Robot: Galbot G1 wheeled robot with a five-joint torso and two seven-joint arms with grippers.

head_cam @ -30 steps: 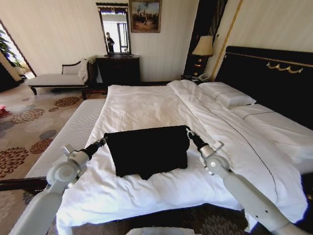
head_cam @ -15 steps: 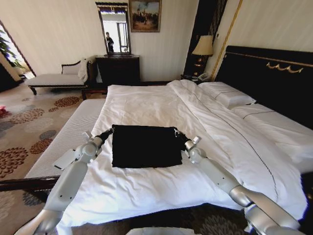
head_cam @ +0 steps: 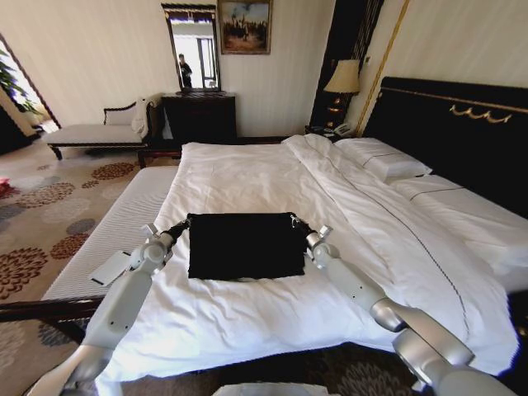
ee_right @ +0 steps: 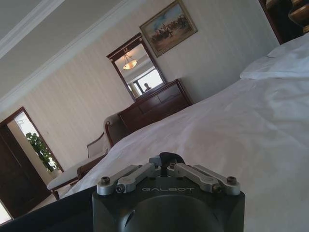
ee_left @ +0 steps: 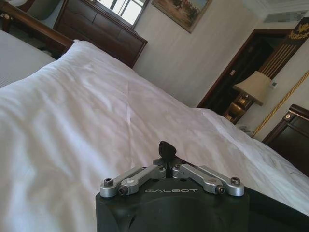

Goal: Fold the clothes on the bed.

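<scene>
- Left gripper (head_cam: 180, 224), right gripper (head_cam: 299, 224): each pinched on 1 far corner of T-shirt (head_cam: 246, 245).
- T-shirt: folded rectangle on bed (head_cam: 247, 177).
- Step: fold laid; release likely next.

Folded black T-shirt (head_cam: 246, 245) lies on the bed (head_cam: 247, 177) between both end effectors.

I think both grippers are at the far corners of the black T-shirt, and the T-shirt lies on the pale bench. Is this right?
Not quite. The black T-shirt lies on the bed's white duvet, not on the pale bench, which stands right against the bed's left side. The head view shows this. The rest holds: the left gripper and the right gripper are at its far corners.
</scene>
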